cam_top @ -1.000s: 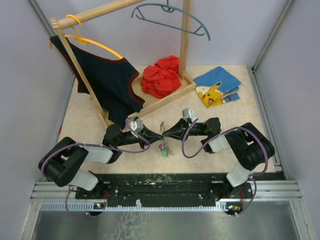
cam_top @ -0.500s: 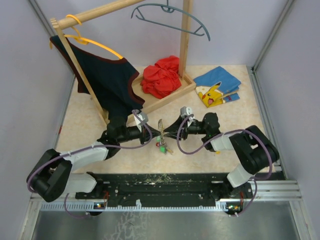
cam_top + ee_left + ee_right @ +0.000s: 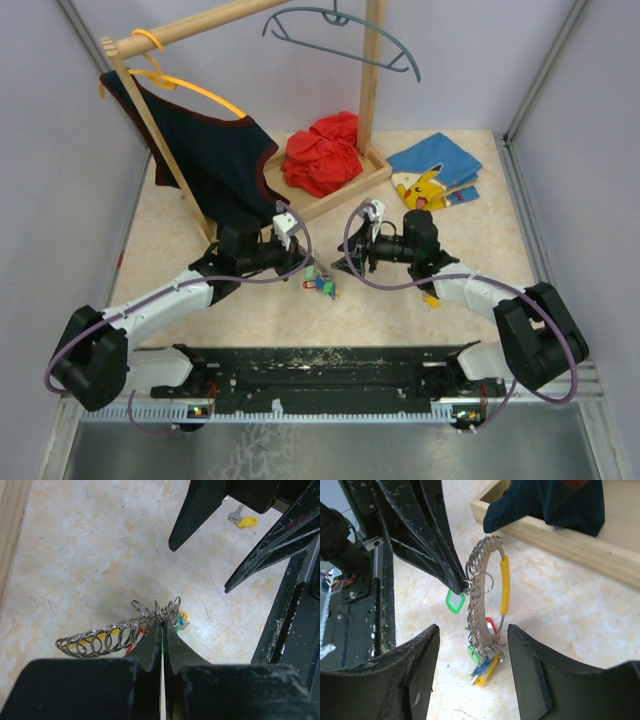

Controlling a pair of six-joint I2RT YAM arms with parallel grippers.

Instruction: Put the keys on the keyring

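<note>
Left gripper [image 3: 161, 624] is clamping tight on the keyring [image 3: 472, 614], its two fingers pressed together on the ring's upper edge, and is holding it lifted above the table [image 3: 75, 555]. The keyring is hanging roughly upright between the two grippers, its wire threaded with many small split rings and a yellow curved piece [image 3: 505, 585] along one side. The keys [image 3: 482, 666] are dangling in a bunch from the ring's lowest part, showing green, red, blue and yellow tags; one green tag [image 3: 454, 601] is hanging higher, just beside the left fingertips. Right gripper [image 3: 346, 264] is standing released, jaws spread wide, both fingers to the right of the ring and neither touching it. A lone yellow-headed piece [image 3: 243, 520] is lying on the table, well apart from the ring. The wooden rack base [image 3: 560, 535] and a dark garment [image 3: 560, 500] are lying beyond.
</note>
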